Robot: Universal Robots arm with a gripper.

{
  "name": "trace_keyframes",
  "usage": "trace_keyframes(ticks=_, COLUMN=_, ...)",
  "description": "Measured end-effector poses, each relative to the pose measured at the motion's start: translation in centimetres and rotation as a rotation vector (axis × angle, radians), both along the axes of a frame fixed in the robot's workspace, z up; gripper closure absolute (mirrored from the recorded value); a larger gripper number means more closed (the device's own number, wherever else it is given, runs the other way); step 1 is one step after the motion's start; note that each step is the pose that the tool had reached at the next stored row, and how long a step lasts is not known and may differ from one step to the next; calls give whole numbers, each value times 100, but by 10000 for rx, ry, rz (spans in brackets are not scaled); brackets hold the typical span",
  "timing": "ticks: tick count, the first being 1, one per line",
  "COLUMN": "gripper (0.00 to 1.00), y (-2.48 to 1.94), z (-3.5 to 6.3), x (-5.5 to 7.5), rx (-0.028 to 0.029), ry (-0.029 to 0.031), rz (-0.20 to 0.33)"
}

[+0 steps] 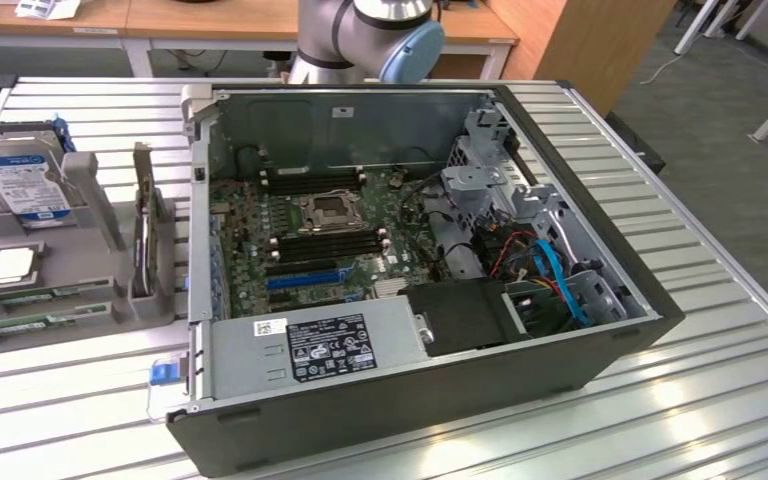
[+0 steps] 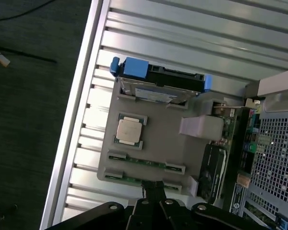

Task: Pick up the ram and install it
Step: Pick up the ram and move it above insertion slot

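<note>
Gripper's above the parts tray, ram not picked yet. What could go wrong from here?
1. The gripper is shut above a ram stick. Lowered like that, it would probably press on the stick instead of straddling it.
2. The other stick lies right beside it in the tray, so a slightly off grasp might knock it.

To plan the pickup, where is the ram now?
Two ram sticks lie in the gray holder at the exterior view's left, beside the silver processor chip, outside the case.
</note>
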State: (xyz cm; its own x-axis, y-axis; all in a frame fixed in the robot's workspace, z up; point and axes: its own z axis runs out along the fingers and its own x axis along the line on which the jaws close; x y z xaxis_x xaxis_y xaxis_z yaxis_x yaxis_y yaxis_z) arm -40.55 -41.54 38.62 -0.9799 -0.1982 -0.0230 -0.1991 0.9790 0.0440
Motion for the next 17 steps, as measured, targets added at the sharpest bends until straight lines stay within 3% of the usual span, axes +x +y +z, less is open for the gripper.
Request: trace_keyframes(ticks=17, gripper=90, y=0, z=0, x=0, rx=-1, ry=0, rz=2097)
